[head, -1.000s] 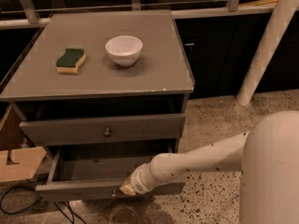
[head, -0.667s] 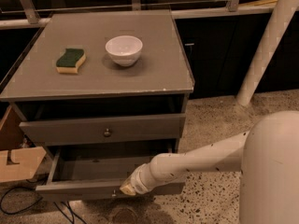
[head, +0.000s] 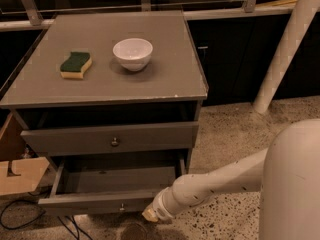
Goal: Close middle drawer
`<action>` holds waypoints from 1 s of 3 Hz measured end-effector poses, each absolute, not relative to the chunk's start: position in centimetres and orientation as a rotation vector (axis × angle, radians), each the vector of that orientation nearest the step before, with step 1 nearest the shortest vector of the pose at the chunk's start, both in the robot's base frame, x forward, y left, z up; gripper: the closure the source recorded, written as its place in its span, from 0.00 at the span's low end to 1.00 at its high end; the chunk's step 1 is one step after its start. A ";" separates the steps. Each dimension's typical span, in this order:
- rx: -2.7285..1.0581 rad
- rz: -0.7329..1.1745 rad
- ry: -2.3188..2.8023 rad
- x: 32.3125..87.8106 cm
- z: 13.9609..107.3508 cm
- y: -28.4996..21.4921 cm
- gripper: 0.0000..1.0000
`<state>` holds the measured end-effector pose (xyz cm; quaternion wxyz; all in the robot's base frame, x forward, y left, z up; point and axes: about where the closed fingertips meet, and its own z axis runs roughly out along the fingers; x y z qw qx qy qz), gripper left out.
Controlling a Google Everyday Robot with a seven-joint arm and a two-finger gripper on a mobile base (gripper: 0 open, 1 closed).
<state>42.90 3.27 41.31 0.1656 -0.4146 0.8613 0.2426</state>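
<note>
The middle drawer (head: 95, 204) is the pulled-out grey drawer low on the cabinet. Its shallow box is open to view and a small round knob (head: 121, 207) sits on its flat front. My gripper (head: 150, 215) is at the end of the white arm (head: 215, 181), which reaches in from the right. It sits low at the bottom edge of that drawer's front, just right of the knob. Above it, the taller grey drawer (head: 110, 138) with its own knob stands slightly out from the cabinet. The lowest drawer is hidden below the open one.
On the cabinet top (head: 165, 79) sit a white bowl (head: 132, 53) and a green-and-yellow sponge (head: 76, 65). A cardboard box (head: 20, 174) and black cables (head: 15, 216) lie on the floor to the left. A white post (head: 282, 54) rises at the right. The robot's white body (head: 295, 184) fills the lower right.
The gripper has shifted a little to the right and lower along the open drawer's front. The drawer looks about as far out as before.
</note>
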 end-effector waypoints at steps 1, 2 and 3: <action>-1.167 0.689 2.477 42.5 41.0 2.7 1.00; -1.169 0.690 2.479 42.4 40.9 2.7 1.00; -1.141 0.685 2.480 44.0 40.1 3.6 1.00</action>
